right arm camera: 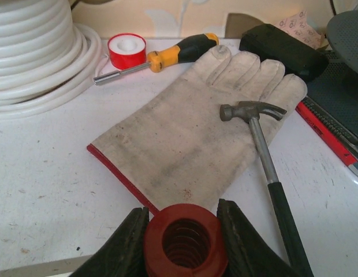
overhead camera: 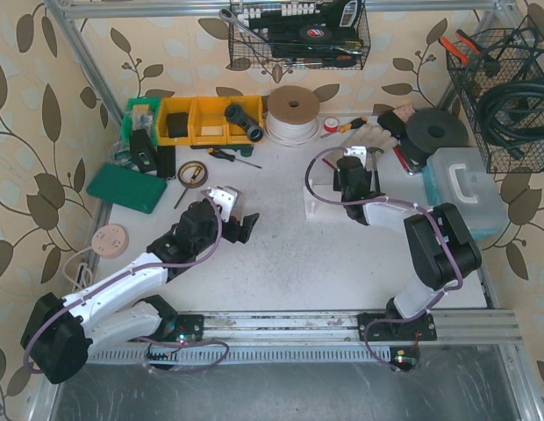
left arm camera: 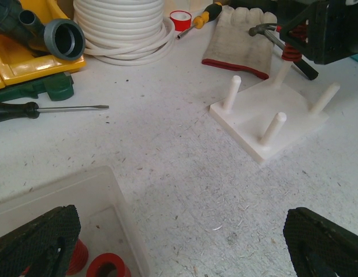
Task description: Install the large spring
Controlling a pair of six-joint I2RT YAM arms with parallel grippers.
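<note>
The right claw [right arm camera: 182,234] is closed narrowly on the large red spring [right arm camera: 186,242], gripping its coils from both sides. From the left wrist view, the spring hangs at the top of the far peg [left arm camera: 281,70] of the white peg board [left arm camera: 265,124], which lies right of the surface's middle. Whether the peg tip has entered the coil is hard to tell. The left claw [left arm camera: 182,245] gapes wide and empty (beside a clear tray [left arm camera: 112,184] holding more red springs [left arm camera: 105,264]). Pick-up looks done; seating and release appear to remain.
</note>
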